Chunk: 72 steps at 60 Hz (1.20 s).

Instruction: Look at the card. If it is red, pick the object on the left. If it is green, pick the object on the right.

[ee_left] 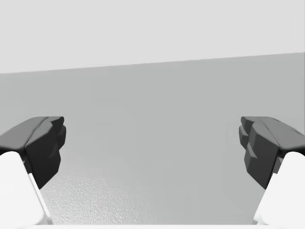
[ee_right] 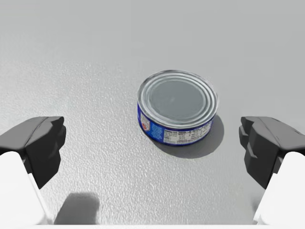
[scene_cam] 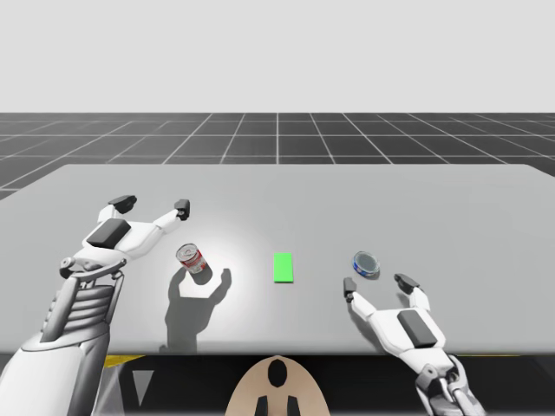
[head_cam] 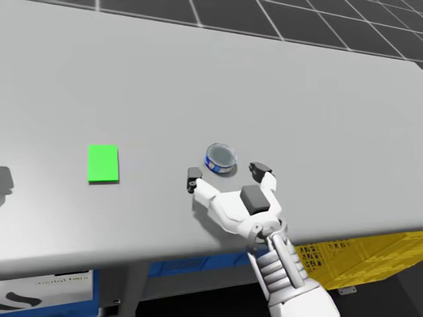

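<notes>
Because the table [scene_cam: 451, 199] shows a green card [scene_cam: 284, 267] at its middle, we judge the right-hand object to be the one due for picking. Our left claw [scene_cam: 153, 204] hangs spread over bare table, apart from the red can [scene_cam: 192, 258], and takes no part. Our right claw [scene_cam: 377, 282] is spread low, just short of the blue can [ee_right: 177, 107], apparently lined up to straddle it. That can stands upright and squat, blue-walled with a ribbed silver lid, and neither finger touches it.
</notes>
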Each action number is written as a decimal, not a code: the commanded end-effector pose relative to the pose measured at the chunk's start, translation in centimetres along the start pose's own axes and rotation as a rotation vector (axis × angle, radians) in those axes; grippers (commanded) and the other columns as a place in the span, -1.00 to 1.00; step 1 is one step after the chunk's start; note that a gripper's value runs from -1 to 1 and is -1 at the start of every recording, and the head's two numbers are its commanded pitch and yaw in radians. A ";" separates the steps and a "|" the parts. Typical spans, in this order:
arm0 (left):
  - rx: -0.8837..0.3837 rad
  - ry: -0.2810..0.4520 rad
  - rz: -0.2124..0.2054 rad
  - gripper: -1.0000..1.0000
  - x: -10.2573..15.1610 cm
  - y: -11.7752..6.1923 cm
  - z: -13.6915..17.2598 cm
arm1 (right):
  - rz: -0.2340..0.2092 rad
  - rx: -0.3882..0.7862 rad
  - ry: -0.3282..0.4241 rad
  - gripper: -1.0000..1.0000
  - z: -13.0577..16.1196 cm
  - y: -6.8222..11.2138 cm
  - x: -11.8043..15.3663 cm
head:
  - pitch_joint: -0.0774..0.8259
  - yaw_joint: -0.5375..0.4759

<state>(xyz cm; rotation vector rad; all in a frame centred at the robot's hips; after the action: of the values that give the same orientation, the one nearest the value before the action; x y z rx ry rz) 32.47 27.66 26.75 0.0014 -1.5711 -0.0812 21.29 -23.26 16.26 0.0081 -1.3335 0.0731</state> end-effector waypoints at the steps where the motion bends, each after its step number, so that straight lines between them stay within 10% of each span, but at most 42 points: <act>1: 0.000 -0.004 0.001 -1.00 0.1 0.0 0.1 | -0.088 0.012 0.061 -1.00 -1.3 -0.2 -0.1 | 0.76 -0.63; 15: -0.001 -0.004 0.000 -1.00 0.1 0.0 0.1 | -0.138 0.002 0.126 -1.00 -4.3 -1.2 0.6 | 0.76 -0.62; 54: 0.001 0.006 -0.004 -1.00 -0.1 -0.3 0.1 | -0.083 0.002 0.187 -1.00 -8.1 -1.5 -0.4 | 0.77 -0.60; 56: 0.001 0.007 -0.003 -1.00 -0.1 -0.3 0.1 | -0.071 -0.013 0.172 0.23 -8.1 -1.5 -0.7 | 0.77 -0.60; 58: 0.002 0.008 -0.003 -1.00 -0.1 -0.3 0.1 | -0.070 -0.009 0.173 0.93 -8.0 -1.5 -0.7 | 0.77 -0.60; 72: 0.003 0.011 -0.006 -1.00 -0.1 -0.4 0.1 | -0.076 -0.016 0.185 1.00 -8.0 -1.8 -0.8 | 0.70 -0.61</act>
<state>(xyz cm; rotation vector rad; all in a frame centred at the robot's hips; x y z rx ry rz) 32.36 27.34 26.63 0.0068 -1.5626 -0.0834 29.19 -24.57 14.53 0.0389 -1.1803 0.0081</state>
